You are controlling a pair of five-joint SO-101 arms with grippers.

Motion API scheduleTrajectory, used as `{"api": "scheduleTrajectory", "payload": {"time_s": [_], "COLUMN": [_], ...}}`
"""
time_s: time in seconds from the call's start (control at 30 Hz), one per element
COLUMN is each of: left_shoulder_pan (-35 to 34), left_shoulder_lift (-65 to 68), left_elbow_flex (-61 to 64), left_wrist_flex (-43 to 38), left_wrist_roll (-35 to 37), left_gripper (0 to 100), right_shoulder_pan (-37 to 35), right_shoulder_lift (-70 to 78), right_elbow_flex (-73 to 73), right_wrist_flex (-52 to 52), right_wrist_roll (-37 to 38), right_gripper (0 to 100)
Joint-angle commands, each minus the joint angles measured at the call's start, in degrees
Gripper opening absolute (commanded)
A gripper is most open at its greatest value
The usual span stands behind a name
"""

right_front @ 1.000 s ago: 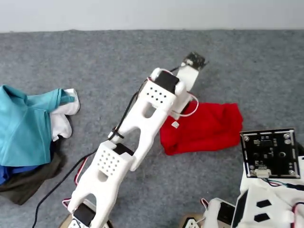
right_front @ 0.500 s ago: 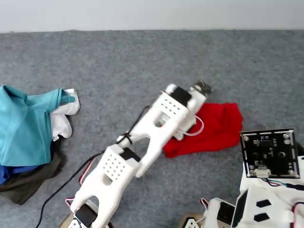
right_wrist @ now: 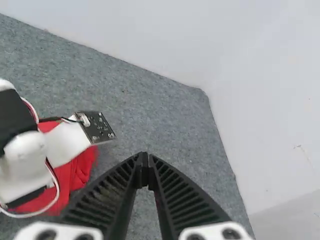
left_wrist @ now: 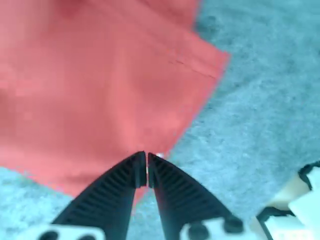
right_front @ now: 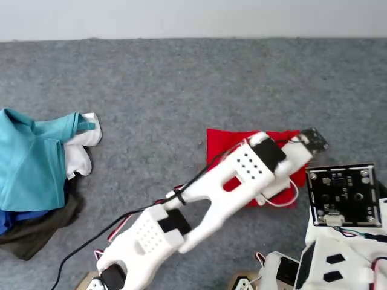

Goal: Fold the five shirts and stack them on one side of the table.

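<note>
**Left gripper closed on the edge of the red shirt**

The red shirt [right_front: 225, 144] lies on the right part of the table [right_front: 181, 78], flat on the grey cover, with one clean corner towards the middle of the table. The left arm [right_front: 199, 199] lies stretched low across it, from the near edge up to the shirt's right side. In the left wrist view the left gripper [left_wrist: 146, 169] has its fingers pressed together just at the border of the shirt. Red cloth shows on one side of them and grey cover on the other, so they seem to pinch the edge. A small white label [left_wrist: 159, 156] sits just beside the tips.

The right gripper [right_wrist: 145, 170] hangs above the grey cover at the right edge of the table. Its fingers are closed and hold nothing. The right arm [right_front: 344, 241] is at the near right corner.

The other shirts are in a loose pile at the left edge, well apart from the red one: a teal shirt [right_front: 27, 163] on top, a white one [right_front: 78, 154] beside it, a blue one [right_front: 9, 219] and a dark one [right_front: 36, 232] below.
</note>
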Motion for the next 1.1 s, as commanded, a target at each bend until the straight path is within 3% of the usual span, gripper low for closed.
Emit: {"api": "scheduleTrajectory", "payload": {"time_s": [0.0, 0.3, 0.57, 0.7, 0.83, 0.93, 1.07], "left_shoulder_pan": [-5.71, -22.59, -31.91, -36.31, -42.64, -47.21, -54.33], "left_shoulder_lift": [-4.48, -25.85, -52.40, -61.01, -65.49, -66.55, -68.22], "left_elbow_flex": [-0.92, 2.86, 25.89, 34.68, 37.32, 37.32, 37.32], "left_wrist_flex": [1.41, 1.41, 1.32, 1.14, 1.14, 1.14, 1.23], "left_wrist_roll": [-0.35, -0.26, -0.97, -7.82, -13.63, -14.15, -14.51], "left_gripper": [1, 1, 1, 1, 2, 2, 2], "right_shoulder_pan": [0.66, 0.31, -4.18, -8.75, -13.32, -15.25, -16.31], "right_shoulder_lift": [-0.04, 6.02, 19.82, 28.35, 37.41, 42.68, 48.92], "right_elbow_flex": [-1.23, 12.84, 22.33, 22.51, 22.42, 22.33, 19.08], "right_wrist_flex": [2.07, 1.45, -4.26, -8.57, -12.53, -16.84, -20.88], "right_wrist_roll": [-0.44, -0.97, -5.27, -8.79, -13.27, -17.58, -18.90], "right_gripper": [1.5, 1.5, 1.5, 2.0, 13.2, 22.0, 21.1]}}
